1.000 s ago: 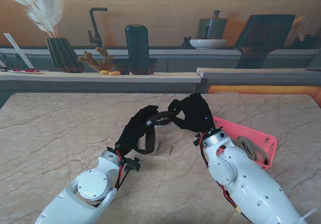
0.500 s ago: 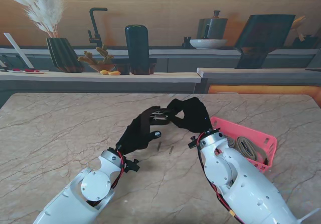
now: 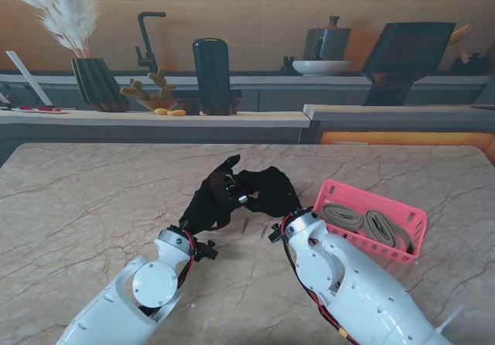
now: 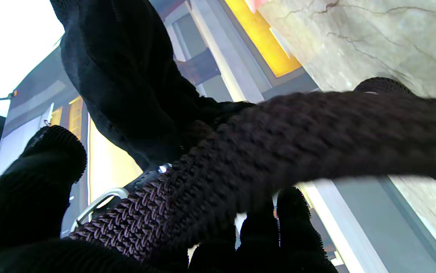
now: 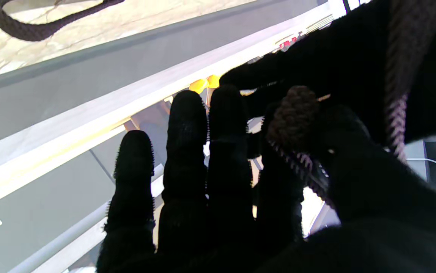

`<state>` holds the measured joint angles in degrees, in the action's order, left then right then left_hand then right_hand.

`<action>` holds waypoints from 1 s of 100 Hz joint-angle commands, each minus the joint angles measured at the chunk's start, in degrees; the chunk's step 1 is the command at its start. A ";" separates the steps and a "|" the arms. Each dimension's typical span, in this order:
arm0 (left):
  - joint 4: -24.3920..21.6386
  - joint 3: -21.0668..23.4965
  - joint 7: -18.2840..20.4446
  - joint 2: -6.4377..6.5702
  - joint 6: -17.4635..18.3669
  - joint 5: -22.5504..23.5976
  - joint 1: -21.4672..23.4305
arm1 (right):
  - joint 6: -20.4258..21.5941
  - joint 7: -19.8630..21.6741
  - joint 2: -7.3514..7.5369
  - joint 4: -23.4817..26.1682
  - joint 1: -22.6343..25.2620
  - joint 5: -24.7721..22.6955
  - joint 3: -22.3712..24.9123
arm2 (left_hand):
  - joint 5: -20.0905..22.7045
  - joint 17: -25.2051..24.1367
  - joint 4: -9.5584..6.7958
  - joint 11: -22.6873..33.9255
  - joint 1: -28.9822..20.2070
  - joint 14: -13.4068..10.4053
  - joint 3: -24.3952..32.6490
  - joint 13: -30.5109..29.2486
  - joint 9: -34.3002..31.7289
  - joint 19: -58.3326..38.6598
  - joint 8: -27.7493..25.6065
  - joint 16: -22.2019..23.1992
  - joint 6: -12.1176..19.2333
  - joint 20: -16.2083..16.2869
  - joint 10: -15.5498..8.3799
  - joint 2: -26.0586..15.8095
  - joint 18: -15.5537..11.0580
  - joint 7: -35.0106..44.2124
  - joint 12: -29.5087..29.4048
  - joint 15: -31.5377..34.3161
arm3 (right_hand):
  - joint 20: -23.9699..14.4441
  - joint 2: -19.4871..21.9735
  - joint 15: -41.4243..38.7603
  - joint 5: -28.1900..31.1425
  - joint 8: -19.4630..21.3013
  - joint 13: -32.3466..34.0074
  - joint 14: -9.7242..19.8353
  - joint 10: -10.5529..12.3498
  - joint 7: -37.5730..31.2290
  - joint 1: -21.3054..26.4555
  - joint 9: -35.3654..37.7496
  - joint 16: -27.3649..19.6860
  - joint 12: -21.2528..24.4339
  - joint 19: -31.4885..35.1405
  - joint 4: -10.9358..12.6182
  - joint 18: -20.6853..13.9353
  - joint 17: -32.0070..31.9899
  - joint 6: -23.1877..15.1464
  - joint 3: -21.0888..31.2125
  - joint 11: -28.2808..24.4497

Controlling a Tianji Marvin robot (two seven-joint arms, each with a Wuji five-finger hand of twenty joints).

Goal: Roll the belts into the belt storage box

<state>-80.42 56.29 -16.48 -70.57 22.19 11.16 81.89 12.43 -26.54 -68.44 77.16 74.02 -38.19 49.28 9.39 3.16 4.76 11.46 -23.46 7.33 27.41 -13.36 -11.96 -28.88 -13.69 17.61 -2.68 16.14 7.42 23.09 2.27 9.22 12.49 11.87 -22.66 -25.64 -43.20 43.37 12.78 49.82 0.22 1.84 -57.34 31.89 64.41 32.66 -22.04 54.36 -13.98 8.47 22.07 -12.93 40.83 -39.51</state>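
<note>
Looking down from the stand, you see your left hand (image 3: 210, 199) and right hand (image 3: 267, 191), both in black gloves, pressed together over the middle of the beige marble table (image 3: 93, 198). Only the right clamps the dark brown braided belt (image 4: 278, 140), which crosses the left palm with its metal ring (image 4: 100, 201) near the thumb. To the right sits the pink slotted plastic storage box (image 3: 410, 221), two rolled tan belts (image 3: 363, 221) already inside.
</note>
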 commanded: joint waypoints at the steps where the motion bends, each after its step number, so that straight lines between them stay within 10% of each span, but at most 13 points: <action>1: -0.27 -0.20 -0.27 -0.52 -0.13 -0.27 0.33 | -0.03 0.12 -1.09 -0.21 -0.39 0.31 -0.66 | -1.54 -0.79 0.01 -0.39 -0.78 -0.90 -1.57 1.15 1.40 -0.40 -0.87 0.73 1.63 -0.13 -1.45 -1.88 -1.59 -3.24 0.55 0.50 | -1.16 1.86 -1.53 4.09 1.62 1.71 0.48 -1.72 -2.78 2.88 0.76 0.91 -0.84 1.23 -0.21 0.64 0.25 -5.31 5.07 -1.17; 25: -0.30 -0.87 -0.77 -0.87 -3.33 -0.70 0.08 | 1.09 -1.65 -1.66 -1.21 -1.38 -0.08 -2.42 | -1.53 0.05 -1.57 3.24 -9.96 -0.55 -6.44 -0.33 0.60 -3.20 -5.31 2.13 1.11 1.07 -0.92 -6.78 -1.70 -3.49 2.93 2.28 | -1.78 1.96 -2.61 3.96 1.90 1.77 0.20 -1.96 -2.66 3.18 0.50 1.57 -1.02 2.18 -0.19 0.54 0.43 -4.98 4.94 -1.82; 48: -1.18 -0.85 -1.07 -1.85 -6.35 -6.41 0.63 | 2.49 -2.83 -1.44 0.06 -0.09 -1.31 -2.01 | -1.07 2.58 -3.43 7.59 -30.35 -1.41 -23.37 -4.50 -4.90 -8.71 -8.85 3.10 0.98 3.24 -1.95 -24.61 -1.39 6.09 5.10 6.38 | -2.07 0.65 -3.72 4.82 1.59 2.37 -0.23 -2.59 -2.81 2.89 1.37 2.05 -0.94 2.79 -0.17 0.60 0.53 -3.83 5.65 -2.56; 68: -1.44 -0.64 -2.00 -2.26 -5.78 -7.73 1.01 | 2.88 -3.27 -0.92 -0.75 -0.83 -3.84 -2.89 | -0.78 4.62 -2.89 9.81 -36.36 -0.56 -27.29 -8.06 -9.62 -11.56 -10.07 3.98 0.61 4.52 -1.57 -26.25 0.37 17.25 6.18 9.28 | -2.26 -3.41 -4.76 6.03 1.59 3.03 -0.87 -3.24 -3.21 2.84 2.06 2.48 -1.05 3.27 0.17 1.14 0.73 -3.52 7.65 -3.50; 80: -1.38 -0.77 -1.81 -2.19 -5.35 -7.56 1.01 | 2.34 -3.53 -1.04 -1.63 -1.71 -4.16 -3.86 | -0.31 7.05 -3.33 10.92 -38.44 0.86 -25.51 -11.16 -13.30 -12.96 -11.00 4.48 -0.37 5.06 -0.69 -24.39 1.83 22.91 6.75 11.09 | -2.40 -6.62 -5.73 6.63 1.59 3.46 -1.34 -3.72 -3.85 1.97 2.50 2.88 -1.34 4.03 0.24 1.18 1.28 -3.37 10.35 -4.48; 85: -1.41 -0.83 -1.80 -2.22 -5.32 -7.70 1.02 | 1.52 -3.65 -0.98 -1.73 -1.96 -4.63 -4.12 | 1.01 8.18 -3.50 11.49 -31.60 1.57 -11.24 -12.64 -15.25 -13.82 -9.95 4.60 -1.00 5.32 -0.28 -20.73 2.68 25.01 6.99 12.17 | -2.48 -8.23 -6.43 6.86 1.77 3.73 -1.69 -4.08 -4.28 1.35 2.66 3.14 -1.66 4.57 0.56 1.44 1.56 -2.98 11.41 -5.27; 100: -2.08 -0.67 -1.52 -2.29 -6.09 -9.19 1.40 | -1.51 -2.61 -0.90 -1.15 -1.69 -4.31 -3.97 | 5.16 12.91 -4.80 14.03 -29.77 4.28 1.81 -18.75 -22.50 -17.53 -11.89 6.25 -2.64 6.58 1.11 -17.72 6.16 28.58 8.02 16.59 | -2.11 -13.10 -7.84 3.78 4.66 2.45 -2.72 -5.08 -5.05 -0.45 0.04 3.64 -3.37 5.87 2.83 1.89 1.39 -1.39 15.06 -7.97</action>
<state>-81.77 55.44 -18.23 -72.39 16.72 2.92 82.87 11.24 -29.99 -68.87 74.75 71.60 -42.76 45.41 13.42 14.44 3.80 23.87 -51.40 11.00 16.70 -29.96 -32.24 -44.66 -24.49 23.00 -5.24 21.72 8.17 7.47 7.84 35.01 19.55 26.81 -24.04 -35.46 -49.57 47.00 14.53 52.12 -2.73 -1.10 -57.75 31.14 65.83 35.36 -24.23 58.31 -13.87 9.34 23.55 -8.33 51.66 -45.71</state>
